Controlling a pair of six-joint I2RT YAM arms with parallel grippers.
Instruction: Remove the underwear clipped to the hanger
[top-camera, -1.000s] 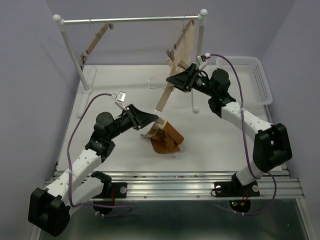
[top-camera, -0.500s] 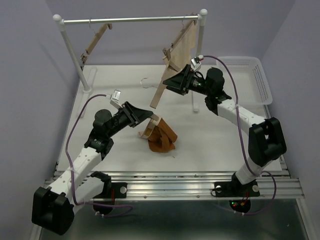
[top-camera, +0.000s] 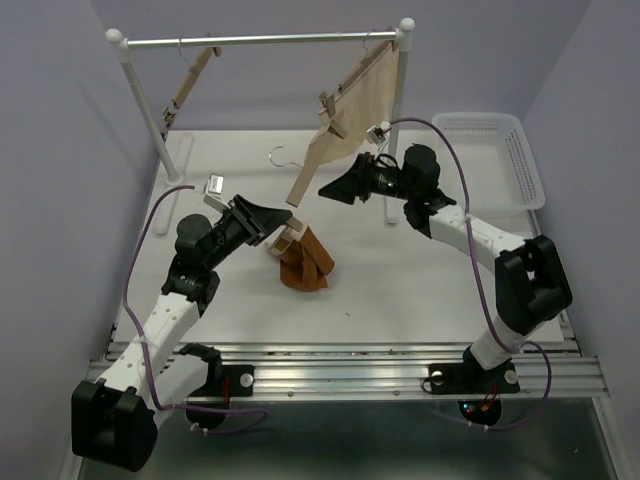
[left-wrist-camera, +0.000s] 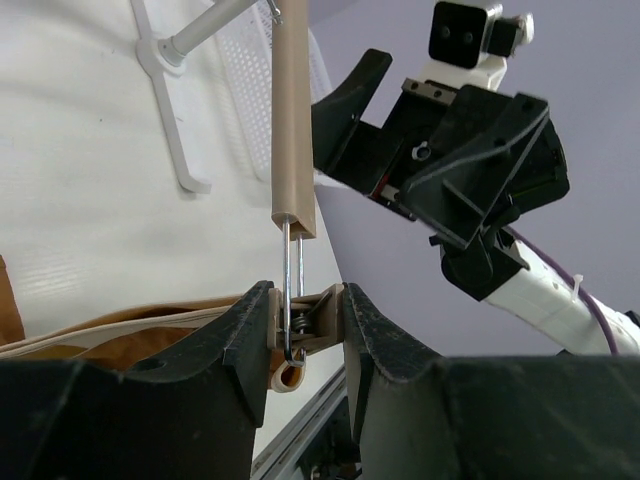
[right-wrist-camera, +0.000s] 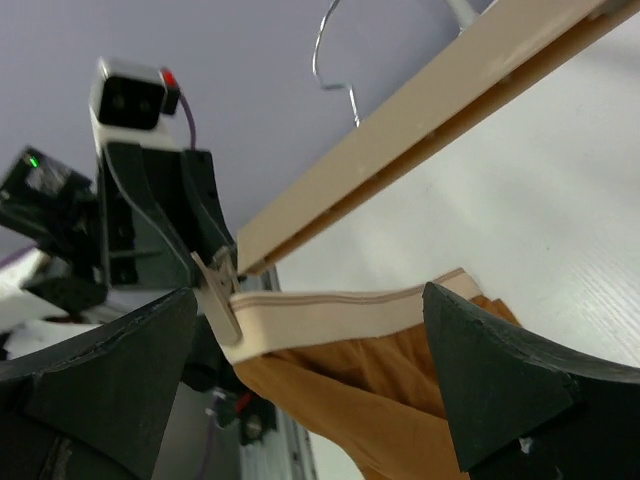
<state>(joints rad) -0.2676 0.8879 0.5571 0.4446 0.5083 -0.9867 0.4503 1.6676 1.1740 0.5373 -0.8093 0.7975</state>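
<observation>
The light-wood hanger (top-camera: 312, 165) slants in the air over the table, hook (top-camera: 278, 155) to the back left. My left gripper (top-camera: 275, 222) is shut on the clip at its lower end; the left wrist view shows the fingers (left-wrist-camera: 240, 340) pinching that clip (left-wrist-camera: 305, 318) under the bar (left-wrist-camera: 293, 110). The rust-brown underwear (top-camera: 303, 265) hangs by its pale waistband (right-wrist-camera: 330, 312) from that clip, its body bunched in the air over the table. My right gripper (top-camera: 330, 188) is open and empty just right of the bar (right-wrist-camera: 430, 125), not touching it.
A white clothes rack (top-camera: 260, 40) spans the back. A pale cream-beige garment (top-camera: 372, 85) hangs at its right end, a bare wooden hanger (top-camera: 190, 85) at its left. A white basket (top-camera: 505, 150) stands at the back right.
The hanger and underwear have shifted left and back with my left gripper. My right gripper, earlier at the bar, has moved left and now sits open beside it.
</observation>
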